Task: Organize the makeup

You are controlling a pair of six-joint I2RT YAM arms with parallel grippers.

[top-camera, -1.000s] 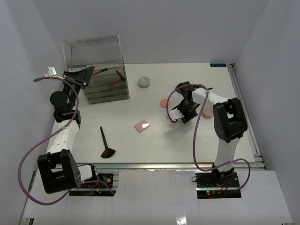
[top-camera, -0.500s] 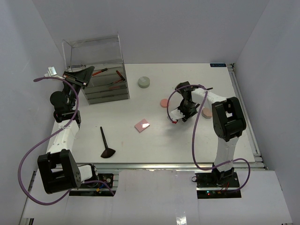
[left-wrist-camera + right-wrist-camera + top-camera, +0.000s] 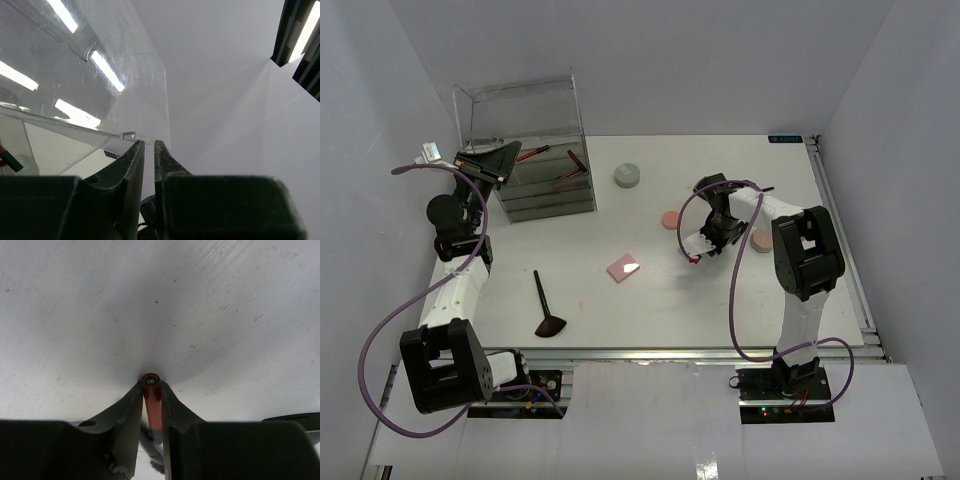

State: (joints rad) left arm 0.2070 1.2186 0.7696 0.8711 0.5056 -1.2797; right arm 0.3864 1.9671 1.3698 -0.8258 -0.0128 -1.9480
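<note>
My right gripper point(image 3: 697, 252) is shut on a slim red stick point(image 3: 151, 395) with "06" on its end cap, held end-down just above the white table point(image 3: 100, 315). My left gripper point(image 3: 149, 144) is up at the top left corner of the tall clear drawer box point(image 3: 535, 150), its jaws nearly together on the box's clear panel edge point(image 3: 150, 100). Two red-and-black sticks point(image 3: 531, 153) lie inside the box. On the table are a grey round jar point(image 3: 628, 176), a pink disc point(image 3: 670, 219), a beige puff point(image 3: 761, 240), a pink square compact point(image 3: 623, 267) and a black-handled brush point(image 3: 544, 305).
White walls close in the table on the left, back and right. A metal rail point(image 3: 840, 230) runs along the table's right edge. Purple cables loop off both arms, one over the right arm near the puff.
</note>
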